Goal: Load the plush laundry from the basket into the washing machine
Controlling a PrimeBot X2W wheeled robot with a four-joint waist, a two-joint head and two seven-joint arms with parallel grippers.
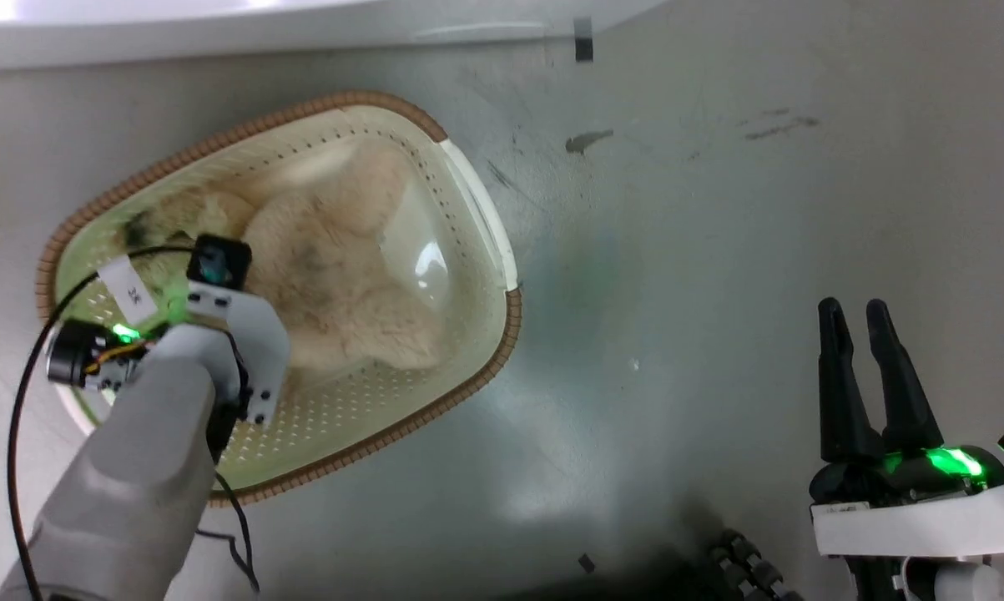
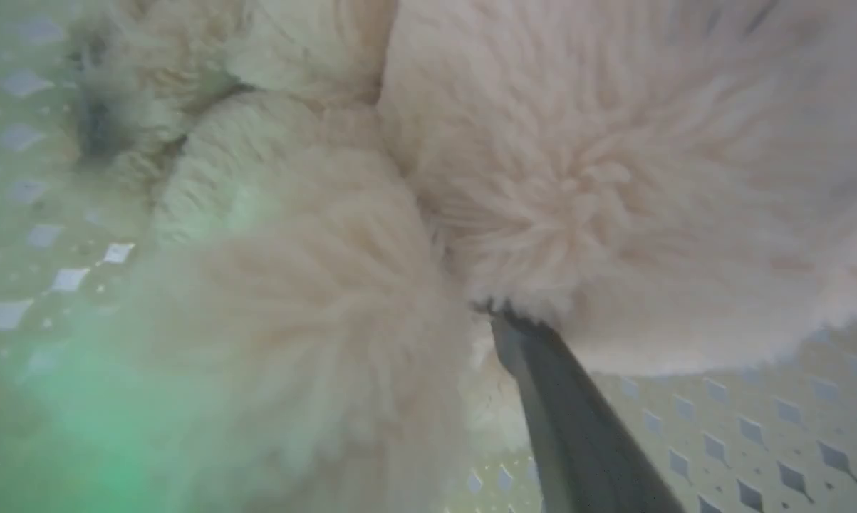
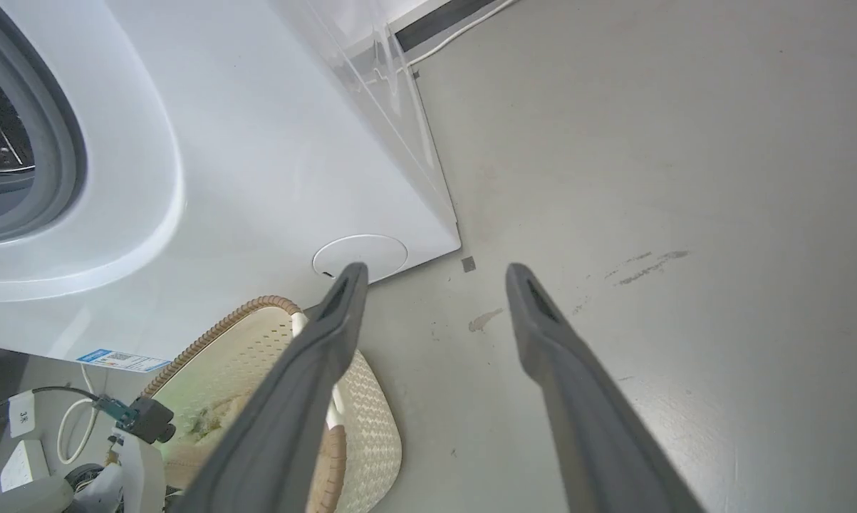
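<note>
Cream plush laundry (image 1: 335, 275) in basket (image 1: 243, 129), left jaws buried, grip unclear, right jaws released

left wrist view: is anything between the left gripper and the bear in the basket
Nothing visible does. The left gripper is down inside the basket, and one dark finger pokes straight into the plush bear; its other finger is hidden by fur.
</note>
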